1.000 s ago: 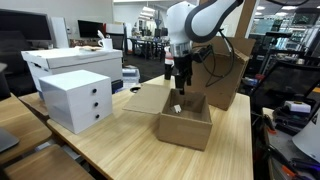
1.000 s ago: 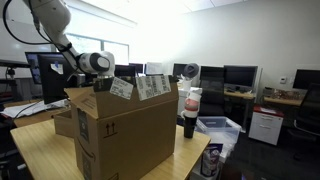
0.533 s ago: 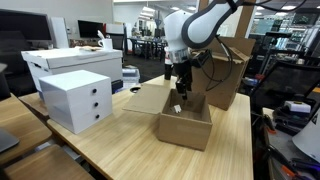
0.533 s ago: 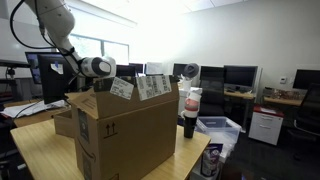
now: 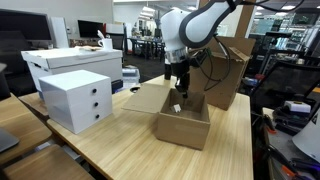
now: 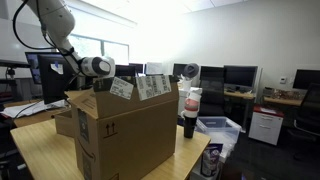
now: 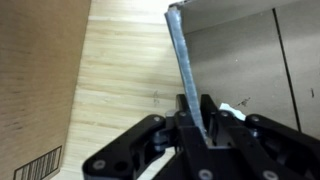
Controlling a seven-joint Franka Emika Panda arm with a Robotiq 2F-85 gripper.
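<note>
The step in hand is judged to be the grasp on the back wall of the small open box (image 5: 186, 124). The box is set near the middle of the table (image 5: 105, 140), closer to the edge that also carries the big box (image 5: 228, 72). In the wrist view the box's wall is seen upright and edge-on, passed between the 2 fingers of the tool (image 7: 197, 115). The jaws are drawn nearly together and appear pinched on the thin cardboard, though contact is partly hidden. The next move calls for the grip to be kept firm and the light box dragged across the table by its wall.
</note>
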